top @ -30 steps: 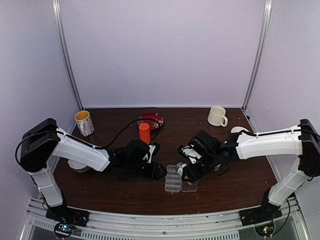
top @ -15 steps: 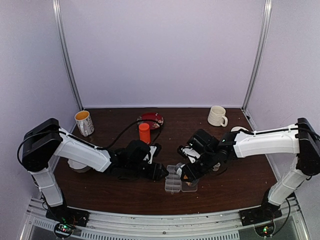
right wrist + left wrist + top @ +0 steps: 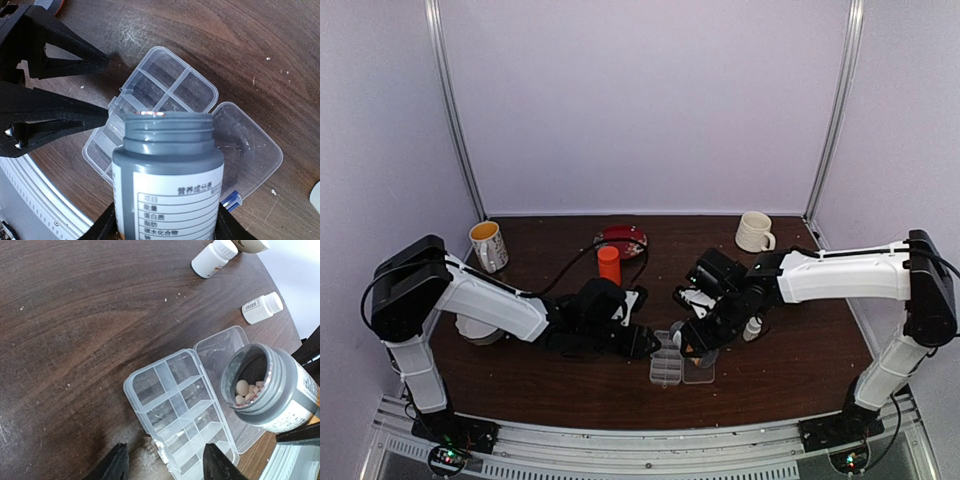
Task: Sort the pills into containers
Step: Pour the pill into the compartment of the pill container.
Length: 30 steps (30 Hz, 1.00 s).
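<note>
The clear organiser box (image 3: 176, 407) lies open on the dark table, its compartments looking empty and its lid (image 3: 218, 351) flat beside it. My right gripper (image 3: 166, 226) is shut on a grey labelled bottle (image 3: 168, 172), uncapped and tipped above the lid's side of the box (image 3: 666, 366). Cream pills (image 3: 245, 391) sit inside the bottle's mouth (image 3: 256, 381). Low at the box's left side is my left gripper (image 3: 167, 467), open. In the top view the left gripper (image 3: 640, 343) and the right gripper (image 3: 694, 340) face each other over the box.
Two small white bottles (image 3: 214, 256) (image 3: 262, 307) lie beyond the box. An orange bottle (image 3: 609, 265) stands before a red plate (image 3: 623, 240). There is a mug at the back left (image 3: 489, 246) and another at the back right (image 3: 754, 232). A white bowl (image 3: 476, 331) sits under the left arm.
The right arm has shifted slightly left with the grey bottle, uncovering a small white bottle behind it. The left jaws have narrowed a little beside the box.
</note>
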Tool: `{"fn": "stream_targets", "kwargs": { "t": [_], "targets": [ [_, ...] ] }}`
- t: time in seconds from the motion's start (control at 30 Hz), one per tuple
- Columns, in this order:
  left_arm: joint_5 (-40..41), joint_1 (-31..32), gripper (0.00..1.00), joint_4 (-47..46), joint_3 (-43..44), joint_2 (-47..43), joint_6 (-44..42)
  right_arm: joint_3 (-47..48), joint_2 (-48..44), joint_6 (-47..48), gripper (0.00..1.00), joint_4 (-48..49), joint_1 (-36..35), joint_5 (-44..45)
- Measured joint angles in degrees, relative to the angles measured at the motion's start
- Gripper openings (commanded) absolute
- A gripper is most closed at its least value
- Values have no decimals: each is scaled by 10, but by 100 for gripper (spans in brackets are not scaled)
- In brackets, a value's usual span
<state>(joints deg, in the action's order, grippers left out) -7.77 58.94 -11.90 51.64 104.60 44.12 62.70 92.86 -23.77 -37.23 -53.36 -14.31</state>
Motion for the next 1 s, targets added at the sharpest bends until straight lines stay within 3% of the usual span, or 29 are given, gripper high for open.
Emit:
{"fn": "stream_targets", "kwargs": {
  "t": [0.67, 1.0],
  "targets": [
    [-18, 1, 31, 29, 8, 17, 7, 29, 17, 12, 0, -32, 0, 7],
    [-35, 9, 28, 35, 38, 33, 3, 31, 26, 15, 0, -37, -3, 4]
  ]
}}
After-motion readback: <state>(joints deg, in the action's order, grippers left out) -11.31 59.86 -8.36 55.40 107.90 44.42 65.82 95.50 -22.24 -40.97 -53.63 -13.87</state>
